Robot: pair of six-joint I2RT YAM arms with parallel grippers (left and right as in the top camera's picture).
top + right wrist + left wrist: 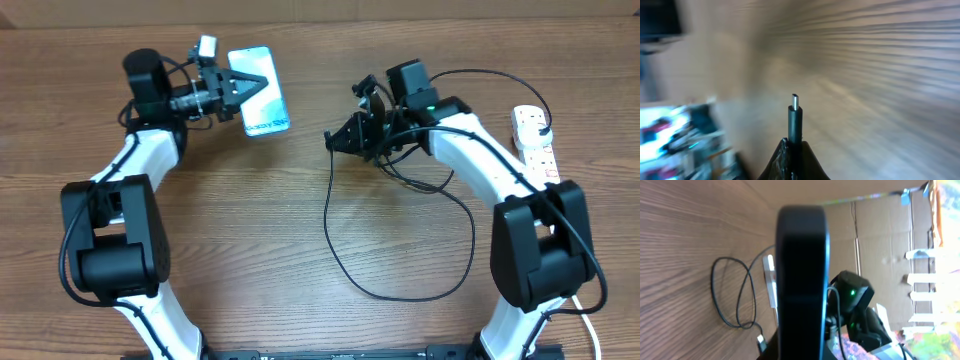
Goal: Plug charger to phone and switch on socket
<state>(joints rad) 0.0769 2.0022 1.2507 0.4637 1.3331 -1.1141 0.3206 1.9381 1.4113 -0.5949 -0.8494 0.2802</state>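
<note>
no legible text or labels, small print on phone screen unreadable

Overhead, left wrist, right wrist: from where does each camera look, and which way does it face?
Overhead: above the table, looking straight down on left claw, right claw, phone, charger, socket.
Left wrist: behind the left claw, facing the right arm; the gripped phone, edge-on, fills the middle.
Right wrist: behind the right claw, facing blurred tabletop; the charger connector sticks out of it.
Shared: overhead and left wrist both show phone and looped charger cable.
</note>
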